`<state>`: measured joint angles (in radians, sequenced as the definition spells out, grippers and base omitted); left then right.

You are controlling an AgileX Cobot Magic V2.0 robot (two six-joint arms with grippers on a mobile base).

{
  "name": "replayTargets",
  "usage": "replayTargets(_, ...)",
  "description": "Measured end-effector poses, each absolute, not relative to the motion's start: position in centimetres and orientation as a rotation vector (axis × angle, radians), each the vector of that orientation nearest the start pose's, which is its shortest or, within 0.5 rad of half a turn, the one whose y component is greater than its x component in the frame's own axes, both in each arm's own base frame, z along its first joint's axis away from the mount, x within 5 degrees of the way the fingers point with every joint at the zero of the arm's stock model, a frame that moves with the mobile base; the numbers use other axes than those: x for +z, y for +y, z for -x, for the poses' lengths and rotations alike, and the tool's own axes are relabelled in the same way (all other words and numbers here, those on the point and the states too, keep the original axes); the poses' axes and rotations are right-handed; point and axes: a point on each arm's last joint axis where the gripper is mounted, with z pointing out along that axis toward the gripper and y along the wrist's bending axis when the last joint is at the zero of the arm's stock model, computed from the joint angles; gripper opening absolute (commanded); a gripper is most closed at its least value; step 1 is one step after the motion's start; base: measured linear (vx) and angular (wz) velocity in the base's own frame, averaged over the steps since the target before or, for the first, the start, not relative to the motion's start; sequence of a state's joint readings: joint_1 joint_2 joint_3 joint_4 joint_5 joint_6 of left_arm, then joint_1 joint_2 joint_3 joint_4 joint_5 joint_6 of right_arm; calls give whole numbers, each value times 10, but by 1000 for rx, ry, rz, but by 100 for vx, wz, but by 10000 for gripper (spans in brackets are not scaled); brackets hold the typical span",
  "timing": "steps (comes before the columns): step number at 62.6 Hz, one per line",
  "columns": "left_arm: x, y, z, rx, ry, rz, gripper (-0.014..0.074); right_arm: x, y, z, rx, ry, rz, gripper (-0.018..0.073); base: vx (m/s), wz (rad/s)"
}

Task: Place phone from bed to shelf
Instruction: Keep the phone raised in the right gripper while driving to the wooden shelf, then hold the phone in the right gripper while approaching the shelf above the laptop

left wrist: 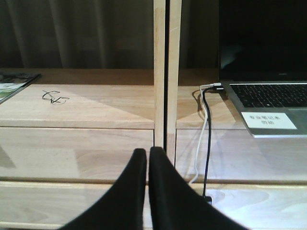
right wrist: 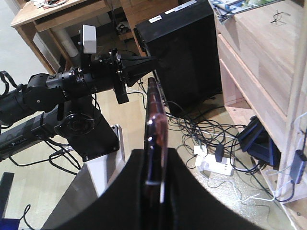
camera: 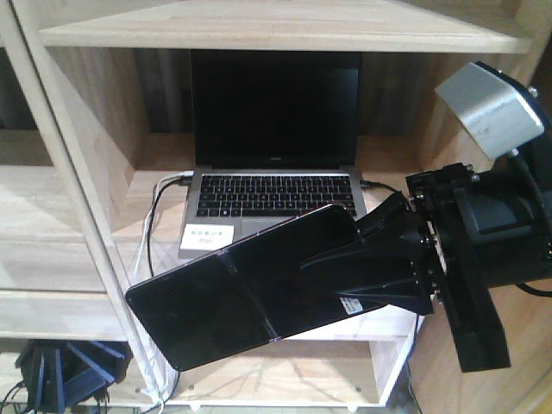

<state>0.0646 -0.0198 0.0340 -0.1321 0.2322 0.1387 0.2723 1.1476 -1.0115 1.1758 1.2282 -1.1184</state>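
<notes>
My right gripper (camera: 345, 252) is clamped on the phone (camera: 241, 293), pads on its two flat faces at one short end. The phone hangs in the air in front of the laptop (camera: 272, 190), overlapping the laptop's front edge in the front view. It is tilted, with the free end lower and off toward the laptop's left corner. It is not yet down on the shelf (camera: 129, 233) that carries the laptop.

I judge it light but delicate: thin, glossy and likely slippery between the pads. The crease across its middle suggests it could flex or fold there. Held at one end only, the whole far half is unsupported. I would keep the grip on the flat faces, not the rim, and avoid squeezing harder or swinging it. The right wrist view shows it edge-on, seated between the fingers.

My left gripper (left wrist: 147, 165) has its fingers pressed together on nothing, left of the laptop.
</notes>
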Motion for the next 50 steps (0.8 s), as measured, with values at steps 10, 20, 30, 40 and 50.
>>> replayTargets(10, 182, 1, -55, 29, 1728, 25, 1, 372, 130, -171, 1164, 1830, 1160, -1, 14, 0)
replayTargets(20, 182, 1, -55, 29, 1728, 25, 1, 372, 130, -171, 1164, 1830, 1160, -1, 12, -2)
replayTargets(30, 182, 1, -55, 29, 1728, 25, 1, 372, 130, -171, 1164, 1830, 1160, -1, 10, -4)
replayTargets(40, 182, 1, -55, 29, 1728, 25, 1, 372, 130, -171, 1164, 1830, 1160, -1, 8, -6)
replayTargets(50, 182, 1, -55, 29, 1728, 25, 1, 372, 130, -171, 1164, 1830, 1160, -1, 7, -3)
